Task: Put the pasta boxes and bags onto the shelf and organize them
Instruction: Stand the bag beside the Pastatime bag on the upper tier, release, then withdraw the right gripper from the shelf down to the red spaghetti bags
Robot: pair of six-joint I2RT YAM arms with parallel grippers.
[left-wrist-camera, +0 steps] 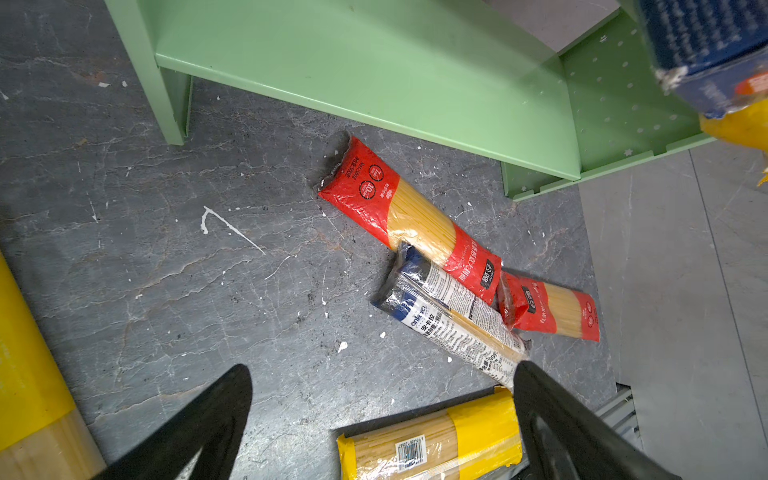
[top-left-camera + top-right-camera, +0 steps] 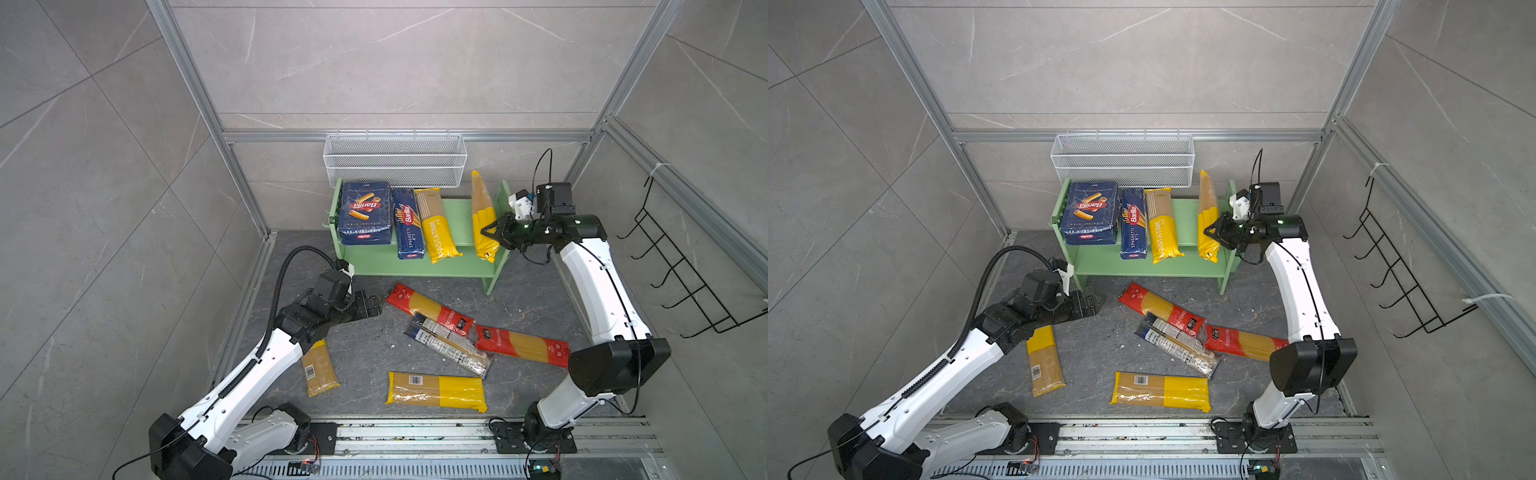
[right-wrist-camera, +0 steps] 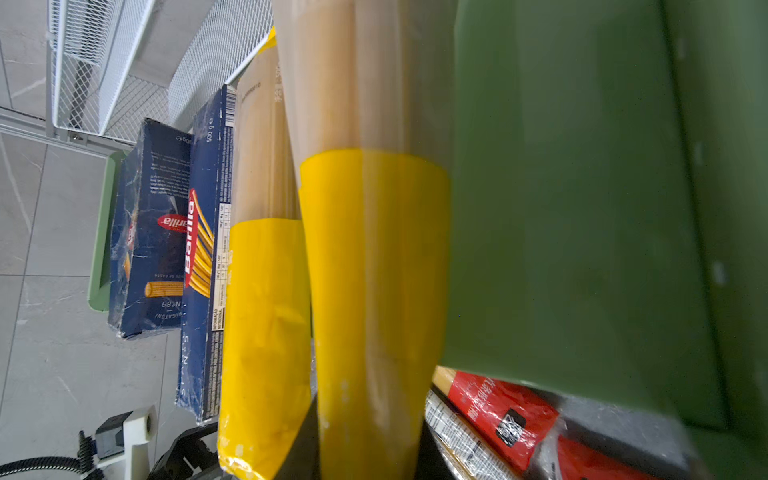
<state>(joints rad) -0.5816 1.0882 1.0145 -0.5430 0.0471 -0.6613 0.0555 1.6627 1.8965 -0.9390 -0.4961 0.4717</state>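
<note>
Dark stone counter, grey tiled walls. Right gripper reaching sideways at the shelf, pinching a yellow bag at its right end. Left gripper hovering low, spread wide, holding nothing. Resting on shelf: rigatoni box, one; spaghetti box, one; shelved yellow bags, two, counting the pinched one. Lying on counter: loose yellow bags, two; red-ended bags, two; black-and-white bag, one.

Top tier of the green shelf, left to right: wide rigatoni box, narrow spaghetti box, first yellow bag, faces up, overhanging the front. The second yellow bag is on edge by the right panel, apparently resting there, clamped in the right pincer. On the bench: near red-ended bag touching the printed clear bag, far red-ended bag, third yellow bag, fourth yellow bag.
</note>
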